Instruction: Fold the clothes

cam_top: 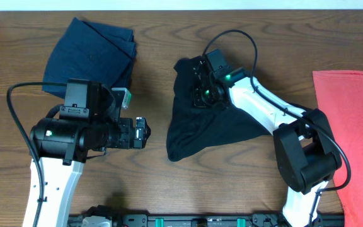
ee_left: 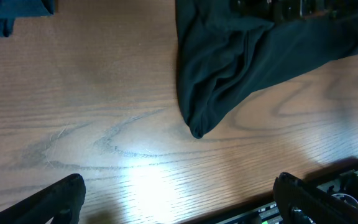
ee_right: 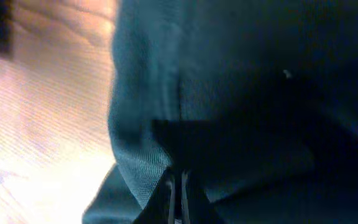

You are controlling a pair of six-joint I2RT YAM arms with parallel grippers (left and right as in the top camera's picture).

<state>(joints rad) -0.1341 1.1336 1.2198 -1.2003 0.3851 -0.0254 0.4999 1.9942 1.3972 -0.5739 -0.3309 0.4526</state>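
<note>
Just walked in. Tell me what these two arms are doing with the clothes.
The right gripper is shut on a fold of the black short-sleeved cloth T-shirt, which lies bunched in the middle of the wooden table. The left gripper is open and holds nothing; it sits over bare wood just left of that shirt. A navy-blue cloth garment lies roughly folded at the far left, and a coral-red cloth T-shirt is spread at the right edge, untouched.

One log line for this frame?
right gripper: shut on black shirt, far end | left gripper: open, off cloth, over table | navy garment: far left | red shirt: right edge
</note>
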